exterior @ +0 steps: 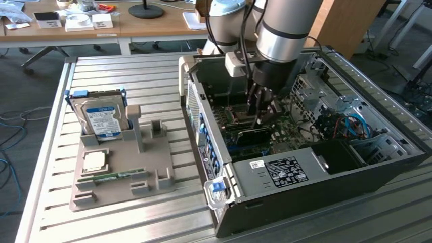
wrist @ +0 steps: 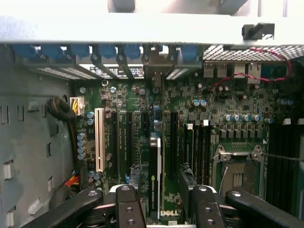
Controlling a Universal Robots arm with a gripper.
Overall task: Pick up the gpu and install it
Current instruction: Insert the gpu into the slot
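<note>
gripper (exterior: pixel 264 117) down inside open computer case (exterior: pixel 378 167), jaws spread wide, pinching nothing; gpu (wrist: pixel 155 175) standing on edge in slot on motherboard (wrist: pixel 228 102), right between spread fingers (wrist: pixel 128 209), directly under gripper; looks seated or nearly so, just a guess; long axis runs along slot toward case rear wall, bracket end at that wall; hard drive (exterior: pixel 102 117) on holder on table (exterior: pixel 135 71), exterior view's left, well apart

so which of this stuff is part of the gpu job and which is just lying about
In the job:
- gpu, upright on the motherboard
- open gripper straddling it
- computer case

Lying about:
- hard drive
- memory stick
- processor chip
- the grey holder they sit on
</note>
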